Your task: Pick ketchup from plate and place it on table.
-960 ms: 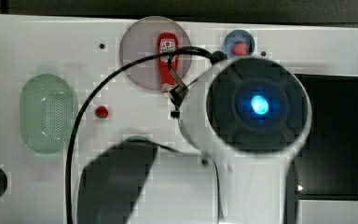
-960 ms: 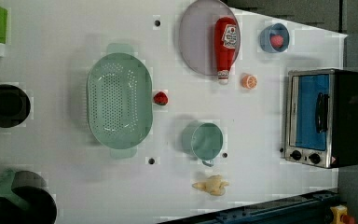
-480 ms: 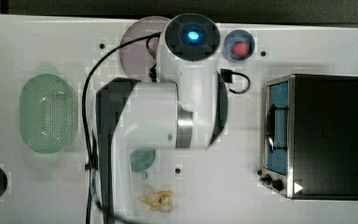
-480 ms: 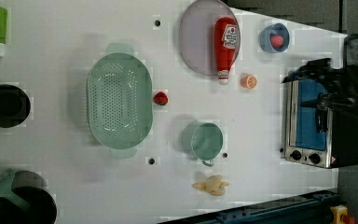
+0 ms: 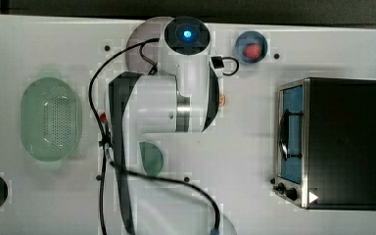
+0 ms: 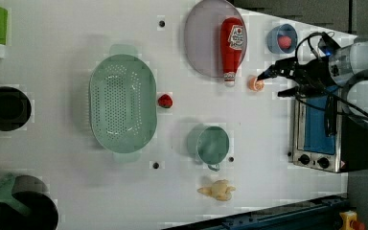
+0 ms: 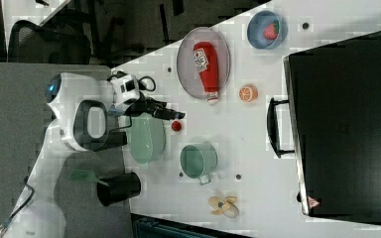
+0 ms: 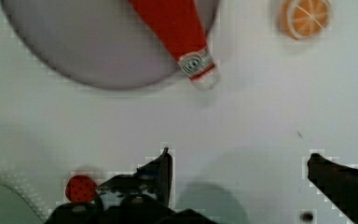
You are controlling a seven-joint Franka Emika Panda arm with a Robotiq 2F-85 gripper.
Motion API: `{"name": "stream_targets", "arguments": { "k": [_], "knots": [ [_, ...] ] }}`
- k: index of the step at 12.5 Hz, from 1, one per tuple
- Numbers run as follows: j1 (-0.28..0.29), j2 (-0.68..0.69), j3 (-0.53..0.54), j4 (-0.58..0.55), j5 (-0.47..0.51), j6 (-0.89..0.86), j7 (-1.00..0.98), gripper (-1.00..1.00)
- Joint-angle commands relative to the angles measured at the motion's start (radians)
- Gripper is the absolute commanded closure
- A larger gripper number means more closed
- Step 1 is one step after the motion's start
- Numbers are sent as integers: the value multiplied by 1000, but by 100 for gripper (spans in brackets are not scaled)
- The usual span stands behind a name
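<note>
The ketchup (image 6: 232, 50) lies flat on the mauve-grey plate (image 6: 203, 40), its white cap poking over the rim toward the orange slice. In the right view the ketchup (image 7: 206, 64) rests the same way on the plate (image 7: 186, 64). My gripper (image 8: 240, 163) is open with nothing between its fingers and hangs over bare table (image 8: 261, 116), short of the ketchup (image 8: 172, 23) and plate (image 8: 88, 46). In the left view the gripper (image 6: 274, 84) reaches in from the right, well above the table (image 6: 52, 143). In the top view my arm hides the ketchup, leaving a sliver of plate (image 5: 137, 44).
A pale-green perforated basket (image 6: 122, 103) lies beside a tiny red fruit (image 6: 165, 100). An orange slice (image 6: 256, 84) sits near the ketchup cap. There is also a blue bowl (image 6: 281, 38), a teal cup (image 6: 212, 143) and a toaster oven (image 6: 321, 139).
My arm has swung across the top view until it covers the plate, and the gripper has come into the left view from the right. The ketchup has not moved.
</note>
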Motion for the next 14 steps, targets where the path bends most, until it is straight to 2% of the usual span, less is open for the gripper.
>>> {"name": "stream_targets", "arguments": {
  "k": [1,3,9,14],
  "knots": [
    [-8,82,-1,72,-6,86,-313,-100],
    [-7,156,-1,108,-6,128,-392,-100],
    [14,334,-1,192,-14,284,-404,-100],
    [21,465,-2,239,-113,487,-404,-100]
  ]
}}
